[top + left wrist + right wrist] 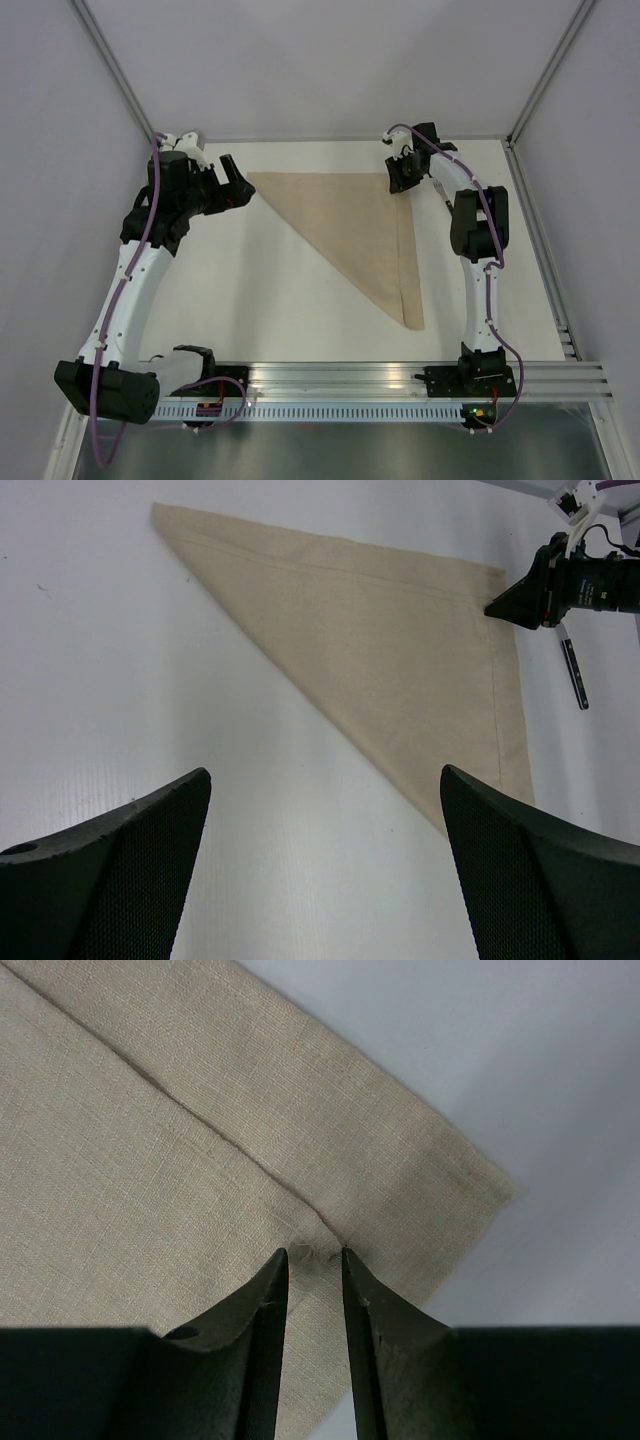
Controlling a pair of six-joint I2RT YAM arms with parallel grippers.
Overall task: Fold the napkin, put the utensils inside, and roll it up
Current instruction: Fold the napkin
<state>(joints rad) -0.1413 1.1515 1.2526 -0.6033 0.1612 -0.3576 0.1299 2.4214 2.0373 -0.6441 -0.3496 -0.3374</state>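
**Pinch at the corner, fold already made**

The right hand (315, 1260) is narrowed almost shut, with a small pucker of the thin tan-beige cloth napkin (350, 225) nipped between its tips at the napkin's far right corner. The left hand (322, 780) gapes wide and holds nothing, just off the napkin's far left corner. The napkin lies flat on the white desk (260, 300), folded into a triangle. A thin dark stick-like utensil (575, 672) lies just beside the napkin's right edge. The cloth looks soft, light and limp, so it will likely sag and drag. Corners and hems seem the surest holds.
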